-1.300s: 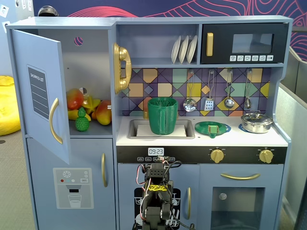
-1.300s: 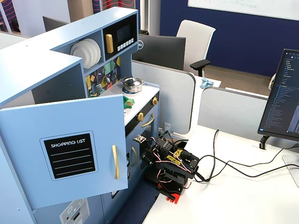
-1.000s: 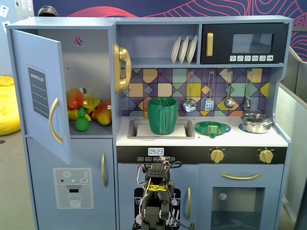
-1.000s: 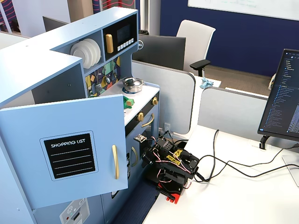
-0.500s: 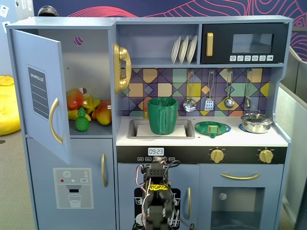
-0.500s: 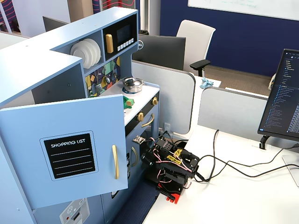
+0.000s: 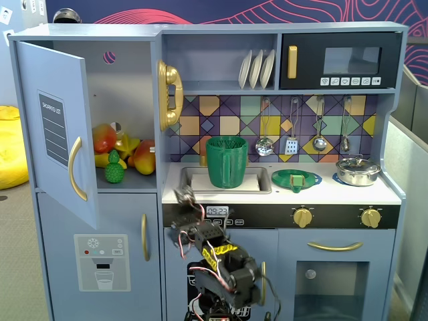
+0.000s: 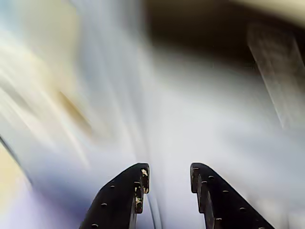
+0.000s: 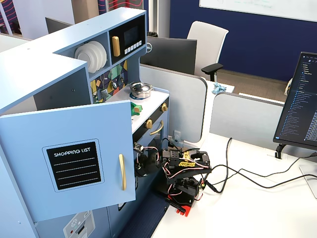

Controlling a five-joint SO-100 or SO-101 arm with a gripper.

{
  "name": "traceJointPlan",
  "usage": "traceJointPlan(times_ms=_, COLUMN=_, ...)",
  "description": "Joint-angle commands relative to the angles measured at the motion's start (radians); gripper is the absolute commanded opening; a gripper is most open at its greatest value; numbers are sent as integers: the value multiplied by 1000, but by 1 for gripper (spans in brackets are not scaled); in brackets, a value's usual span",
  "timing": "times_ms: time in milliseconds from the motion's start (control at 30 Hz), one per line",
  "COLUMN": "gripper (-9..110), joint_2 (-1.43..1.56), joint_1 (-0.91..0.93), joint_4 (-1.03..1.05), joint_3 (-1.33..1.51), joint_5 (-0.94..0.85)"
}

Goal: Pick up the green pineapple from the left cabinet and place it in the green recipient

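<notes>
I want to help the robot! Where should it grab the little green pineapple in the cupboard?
Probably around the bumpy round body of the green pineapple, not the pointy crown. It stands upright at the front of the shelf in the left cabinet, with other toy fruit behind, so the open gripper should come from the front.

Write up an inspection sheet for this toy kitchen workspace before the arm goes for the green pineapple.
Surface: white counter of the toy kitchen; arm base on a white desk.
Job's things: green pineapple on the shelf of the left cabinet, door open; green recipient upright in the sink.
Clutter: other toy fruits behind the pineapple; green plate; metal pot; hanging utensils; white plates.
Gripper: gripper open and empty, low in front of the kitchen; wrist view blurred.
Cables: black cables trailing over the desk.
Surroundings: monitor, office chair, yellow beanbag.
</notes>
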Motion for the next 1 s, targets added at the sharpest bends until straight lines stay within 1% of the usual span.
traceJointPlan(times_ms=0, gripper=1, joint_2=-89, joint_1=-89, joint_4=-107, joint_3=-193, joint_5=-55)
traceJointPlan(times_ms=67, gripper=4, joint_2=-143, joint_1=-100, joint_4=-132, joint_3=-255, joint_5=-58)
traceJointPlan(times_ms=133, gripper=8, joint_2=-184, joint_1=-115, joint_4=-146, joint_3=-318, joint_5=-5)
traceJointPlan(times_ms=167, gripper=12, joint_2=-204, joint_1=-121, joint_4=-164, joint_3=-345, joint_5=26)
traceJointPlan(times_ms=267, gripper=20, joint_2=-245, joint_1=-150, joint_4=-239, joint_3=-403, joint_5=130)
traceJointPlan(times_ms=367, gripper=23, joint_2=-290, joint_1=-179, joint_4=-348, joint_3=-413, joint_5=147)
traceJointPlan(times_ms=633, gripper=26, joint_2=-417, joint_1=-232, joint_4=-545, joint_3=-419, joint_5=101)
traceJointPlan(times_ms=967, gripper=26, joint_2=-669, joint_1=-206, joint_4=-750, joint_3=-538, joint_5=32)
